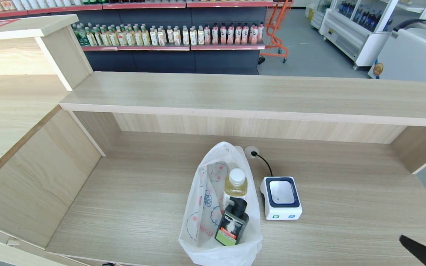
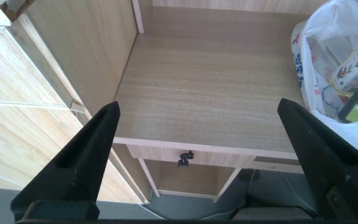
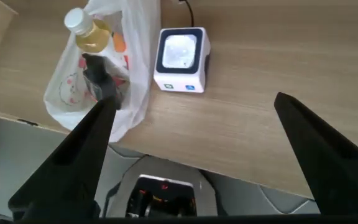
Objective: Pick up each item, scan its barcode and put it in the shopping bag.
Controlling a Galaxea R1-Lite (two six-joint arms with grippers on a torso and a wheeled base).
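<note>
There is one shopping bag (image 1: 218,255). Two things sit in it: one bottle of yellow liquid (image 1: 236,183) with a white cap and one dark pump bottle (image 1: 232,225). There is one scanner (image 1: 280,197), and one black cable (image 1: 264,162) goes into it. There are two grippers, the left gripper (image 2: 199,104) and the right gripper (image 3: 194,99). Each has two black fingers (image 3: 73,162) spread wide apart, so that makes four. The scanner lies out past the right fingertips. The bag lies past one left fingertip. Far back are one orange cart (image 1: 277,26) and shelf bottles (image 1: 168,35), too many to count.
</note>
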